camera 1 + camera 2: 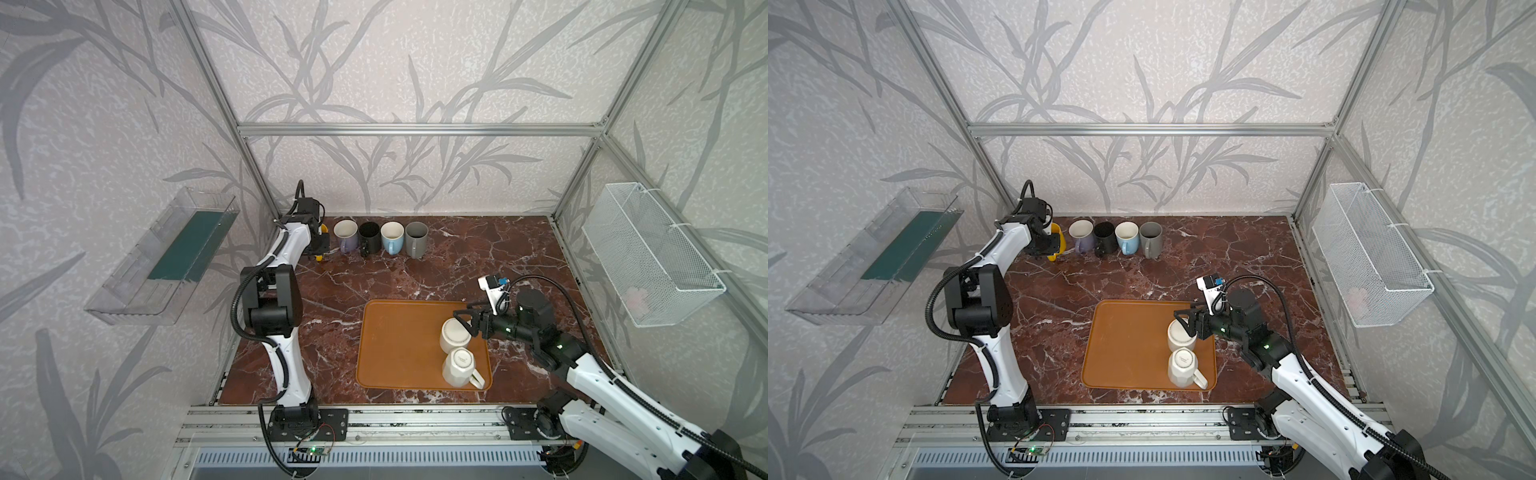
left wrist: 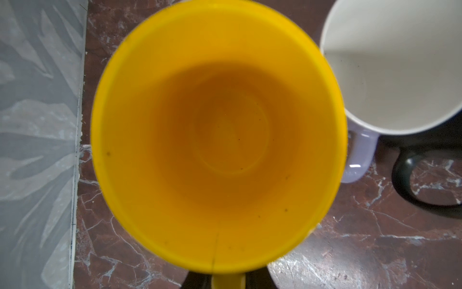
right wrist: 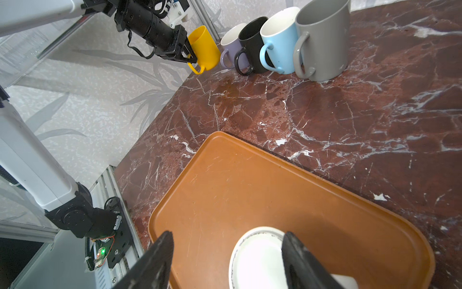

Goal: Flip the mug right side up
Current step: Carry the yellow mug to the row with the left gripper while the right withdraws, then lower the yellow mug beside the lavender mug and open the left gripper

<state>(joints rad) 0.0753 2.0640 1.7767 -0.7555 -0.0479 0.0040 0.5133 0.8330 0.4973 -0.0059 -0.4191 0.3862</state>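
yellow mug (image 3: 203, 48) in left end effector (image 3: 192, 58); right end effector (image 3: 227, 236) seemingly open

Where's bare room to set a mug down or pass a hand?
Free: left half of the orange plastic tray; red marble tabletop between tray and the back mug row; marble right of the grey mug. Crowded: back-left corner, left gripper holding yellow plastic mug; tray's right side, two upturned white mugs, right gripper open over one.
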